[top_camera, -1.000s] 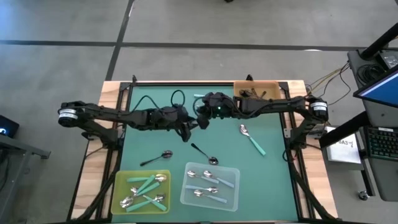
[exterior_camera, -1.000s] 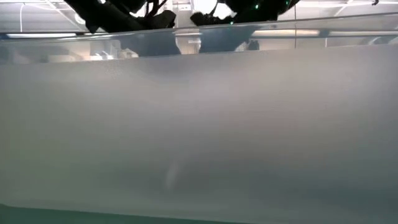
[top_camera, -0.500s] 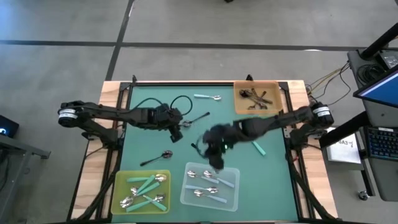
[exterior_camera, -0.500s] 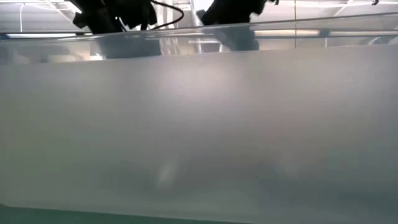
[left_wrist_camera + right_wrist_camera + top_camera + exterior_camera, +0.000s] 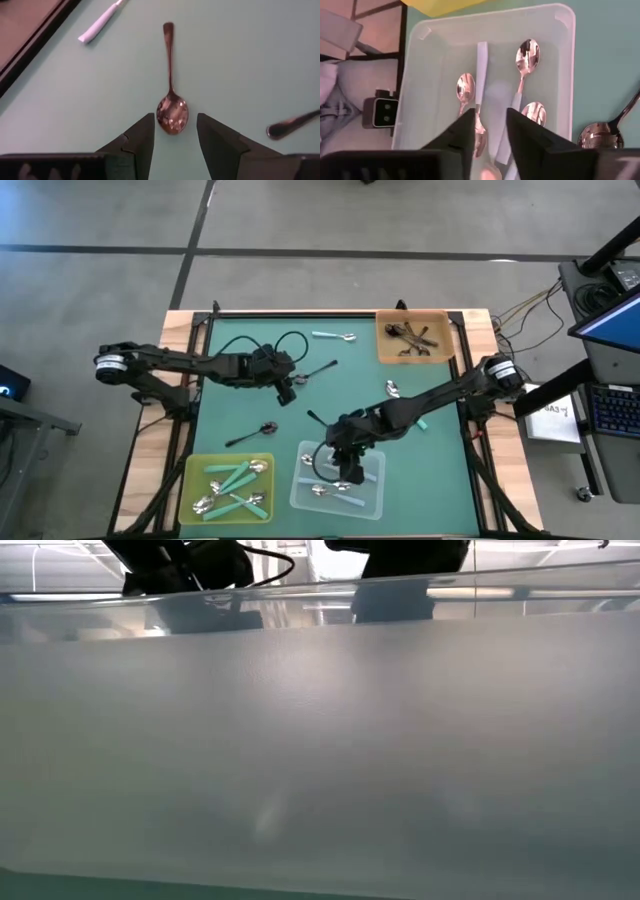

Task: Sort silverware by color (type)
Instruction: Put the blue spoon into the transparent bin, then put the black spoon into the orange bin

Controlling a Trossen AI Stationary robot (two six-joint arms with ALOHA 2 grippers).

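While the right gripper (image 5: 489,131) hangs parted and empty over the clear tray (image 5: 565,75), light-blue-handled spoons (image 5: 522,75) lie inside; the left gripper (image 5: 175,135), open, straddles a black spoon (image 5: 171,107).

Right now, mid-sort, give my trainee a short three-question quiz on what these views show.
1. True or false: the right tool hangs over the clear tray.
2. Which tray holds the teal-handled spoons? A) orange tray B) yellow tray C) clear tray
3. Fill in: the left tool has its open fingers either side of the ___ of a black-handled spoon lying on the mat.

Key: 1 true; 2 B; 3 bowl
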